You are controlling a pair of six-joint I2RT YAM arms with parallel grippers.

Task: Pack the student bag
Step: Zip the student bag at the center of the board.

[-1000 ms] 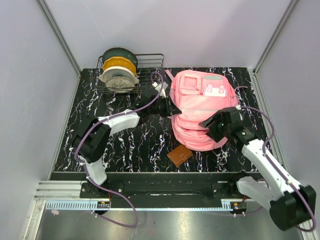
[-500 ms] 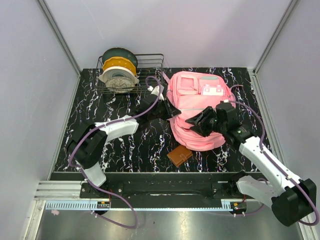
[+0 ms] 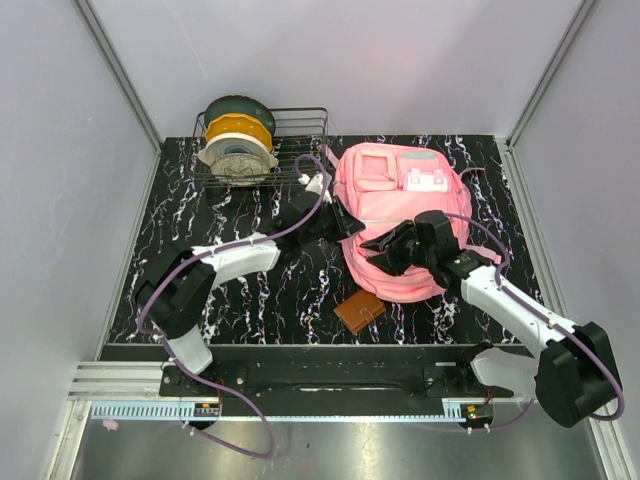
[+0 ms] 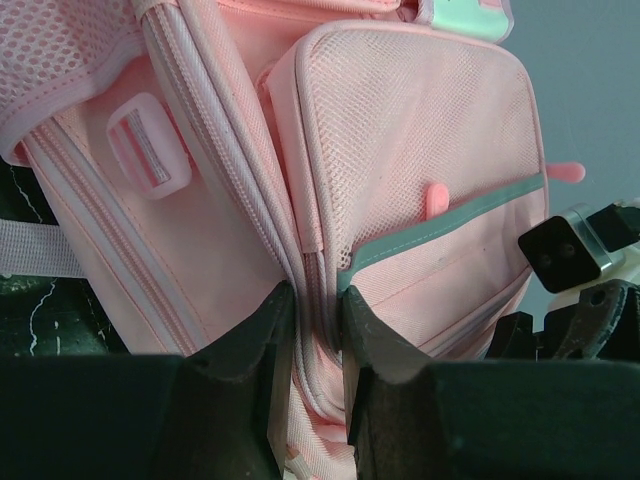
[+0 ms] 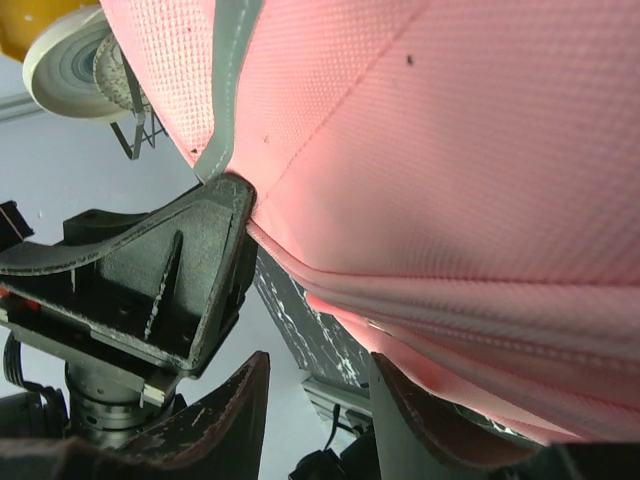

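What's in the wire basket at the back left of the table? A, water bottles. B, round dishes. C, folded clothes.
B: the wire basket holds four round dishes standing on edge, dark green, yellow and white.

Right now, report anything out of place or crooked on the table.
The brown wallet lies crooked on the table beside the backpack, not packed. The left gripper pinches a fold of the backpack. Nothing looks spilled or damaged.

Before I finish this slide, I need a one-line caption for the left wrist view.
Left hand pinching the zipper seam of the pink student bag, beside its mesh front pocket.
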